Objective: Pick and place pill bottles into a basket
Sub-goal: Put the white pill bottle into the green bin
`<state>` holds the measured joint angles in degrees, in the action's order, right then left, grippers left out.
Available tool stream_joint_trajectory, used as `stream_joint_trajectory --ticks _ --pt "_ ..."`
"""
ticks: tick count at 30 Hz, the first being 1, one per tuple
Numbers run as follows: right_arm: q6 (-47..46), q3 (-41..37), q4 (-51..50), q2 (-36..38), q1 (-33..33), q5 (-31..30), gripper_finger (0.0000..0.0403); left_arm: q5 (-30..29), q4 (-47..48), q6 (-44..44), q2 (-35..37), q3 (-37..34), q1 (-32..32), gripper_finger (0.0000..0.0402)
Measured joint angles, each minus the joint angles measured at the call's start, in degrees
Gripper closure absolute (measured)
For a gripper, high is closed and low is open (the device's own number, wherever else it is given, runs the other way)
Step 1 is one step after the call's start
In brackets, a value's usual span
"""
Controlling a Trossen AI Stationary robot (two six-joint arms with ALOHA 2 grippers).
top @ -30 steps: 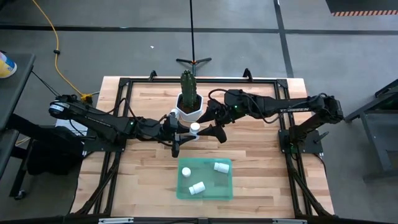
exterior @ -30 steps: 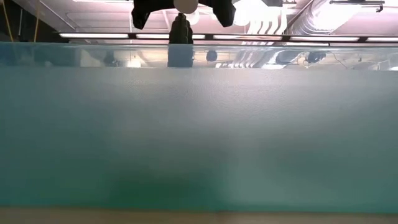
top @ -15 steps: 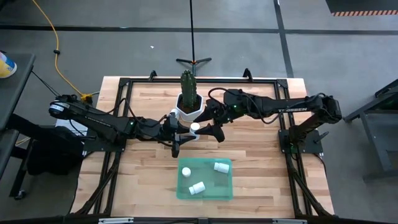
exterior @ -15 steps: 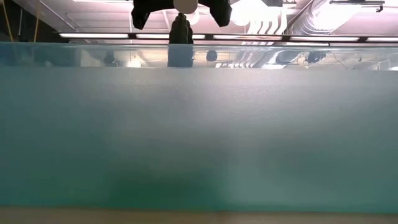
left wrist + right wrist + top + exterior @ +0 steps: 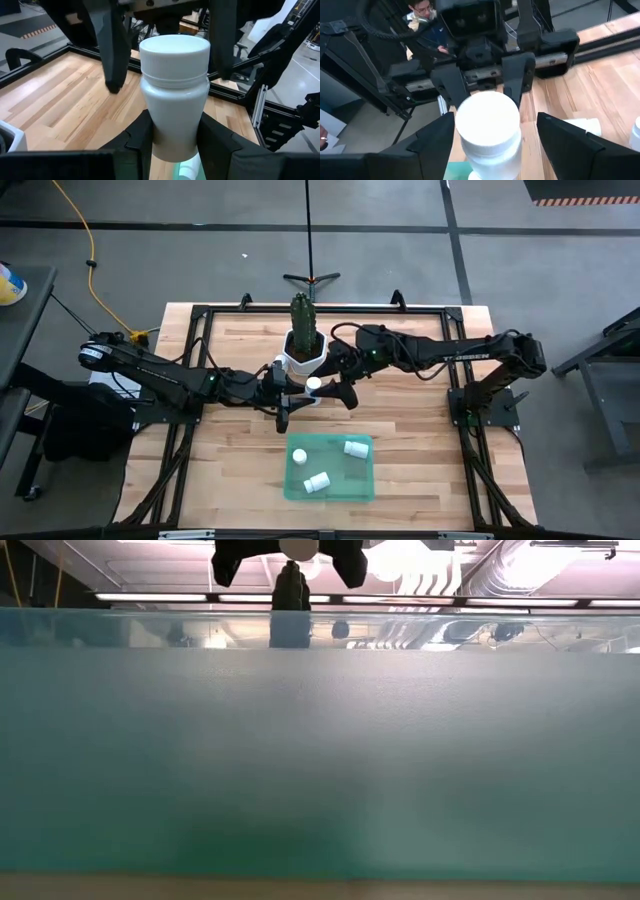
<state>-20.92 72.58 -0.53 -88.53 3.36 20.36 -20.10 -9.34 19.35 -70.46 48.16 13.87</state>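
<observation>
The left gripper (image 5: 173, 131) pinches an upright pill bottle (image 5: 174, 90) at the worktop's (image 5: 420, 470) centre, the right gripper (image 5: 490, 137) spread around it.

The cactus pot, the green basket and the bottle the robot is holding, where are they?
cactus pot (image 5: 302, 352), high view, on its white rim.
green basket (image 5: 330, 478), high view, on its bare floor.
held pill bottle (image 5: 174, 95), left wrist view, on its white side.

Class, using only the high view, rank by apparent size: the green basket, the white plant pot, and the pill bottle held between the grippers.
1. Green basket, clearly largest.
2. White plant pot.
3. Pill bottle, smallest; held above the table, nearer the camera, yet it looks smallest.
</observation>
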Motion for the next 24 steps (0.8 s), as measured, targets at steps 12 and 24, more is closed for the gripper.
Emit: stream_joint_trajectory --ticks 12,24 --pt "0.7 0.0 1.3 0.0 0.0 2.4 0.0241 0.2 0.0 0.2 0.0 0.0 0.0 0.0246" --pt "2.3 0.0 1.3 0.0 -0.3 2.8 0.0257 0.2 0.0 0.5 0.0 0.0 0.0 0.0242"
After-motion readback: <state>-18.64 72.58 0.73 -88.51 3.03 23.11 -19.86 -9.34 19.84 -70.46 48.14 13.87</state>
